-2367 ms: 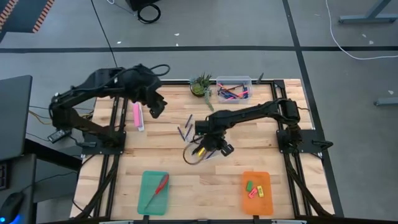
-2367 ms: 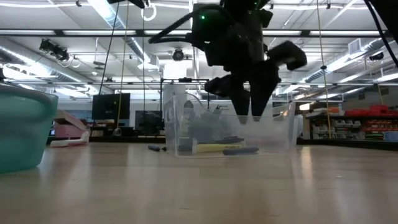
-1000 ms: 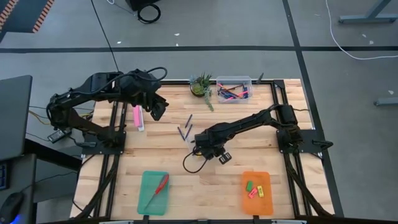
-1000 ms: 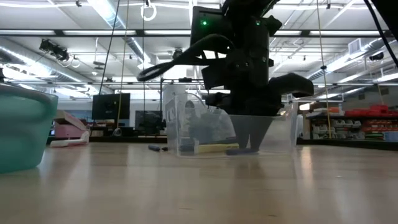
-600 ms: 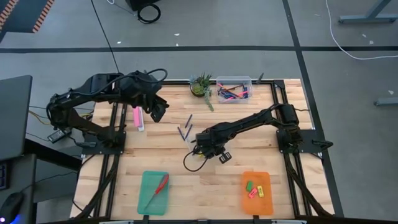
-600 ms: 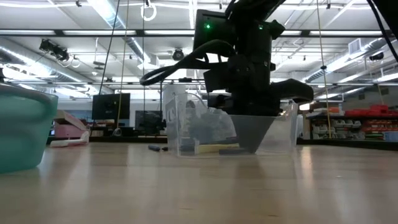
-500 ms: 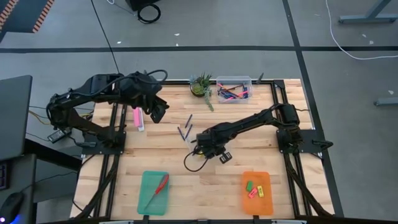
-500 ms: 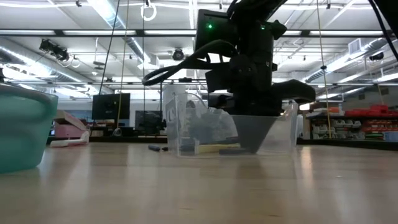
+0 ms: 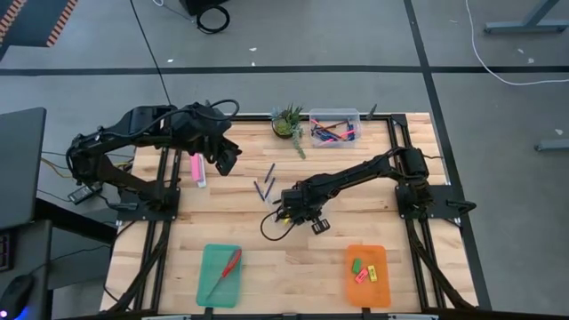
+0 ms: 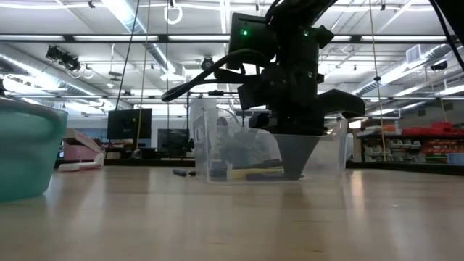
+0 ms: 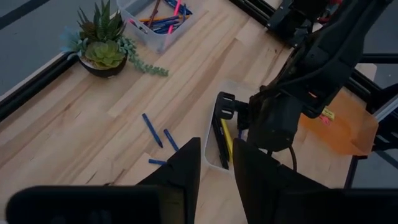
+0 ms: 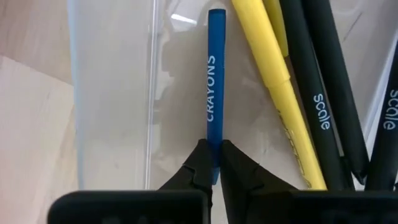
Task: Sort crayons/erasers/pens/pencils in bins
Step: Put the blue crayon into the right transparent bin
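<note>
A pale wooden surface (image 9: 267, 249) holds a potted plant (image 9: 288, 121), a long pink box (image 9: 196, 166), a teal tray (image 9: 213, 283) with red-handled scissors (image 9: 226, 269), an orange tray (image 9: 378, 286) with three erasers (image 9: 363, 270), and a far clear bin (image 9: 335, 125) of coloured sticks. The right arm reaches low into the near clear bin (image 12: 112, 87), its right claw (image 12: 211, 168) pinched on one blue stick printed CRAYONS (image 12: 212, 112), beside one yellow pencil (image 12: 273, 87) and black pencils (image 12: 323, 93). Three blue sticks (image 11: 158, 140) lie loose on the wood, and the left claw (image 11: 214, 165) hangs slightly parted and empty near the pink box.

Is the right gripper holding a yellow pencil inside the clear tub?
No, the right gripper pinches a blue stick marked CRAYONS, while the yellow pencil lies free beside it.
</note>
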`<state>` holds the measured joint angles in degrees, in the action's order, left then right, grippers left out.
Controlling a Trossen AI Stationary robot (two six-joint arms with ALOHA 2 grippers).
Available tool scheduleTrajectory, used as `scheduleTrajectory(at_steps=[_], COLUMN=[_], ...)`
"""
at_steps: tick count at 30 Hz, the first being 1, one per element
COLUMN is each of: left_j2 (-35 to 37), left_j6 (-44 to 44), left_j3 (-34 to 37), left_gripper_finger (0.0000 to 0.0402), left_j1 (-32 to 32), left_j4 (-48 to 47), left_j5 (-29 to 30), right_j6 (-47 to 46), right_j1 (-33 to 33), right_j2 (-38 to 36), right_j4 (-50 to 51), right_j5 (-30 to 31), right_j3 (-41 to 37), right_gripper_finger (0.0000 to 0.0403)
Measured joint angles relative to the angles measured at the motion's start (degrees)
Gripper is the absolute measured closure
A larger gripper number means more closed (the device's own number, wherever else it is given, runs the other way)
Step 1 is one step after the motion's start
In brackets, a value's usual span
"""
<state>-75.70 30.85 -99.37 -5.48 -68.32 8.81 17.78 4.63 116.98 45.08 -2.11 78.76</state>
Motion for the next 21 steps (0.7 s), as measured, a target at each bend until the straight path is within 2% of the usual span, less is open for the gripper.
scheduleTrajectory(at_steps=[9, 21], left_j2=[0.0, 0.0], left_j6=[0.0, 0.0], left_j3=[0.0, 0.0], left_gripper_finger=[0.0307, 0.0314], left_j1=[0.0, 0.0], left_j4=[0.2, 0.6], left_j5=[0.0, 0.0], right_j6=[-1.4, -3.7], right_j1=[-0.4, -2.1], right_j2=[0.6, 0.5], right_j4=[7.0, 27.0], right_j5=[0.3, -2.3], right_j3=[9.4, 27.9], right_gripper_finger=[0.0384, 0.0387])
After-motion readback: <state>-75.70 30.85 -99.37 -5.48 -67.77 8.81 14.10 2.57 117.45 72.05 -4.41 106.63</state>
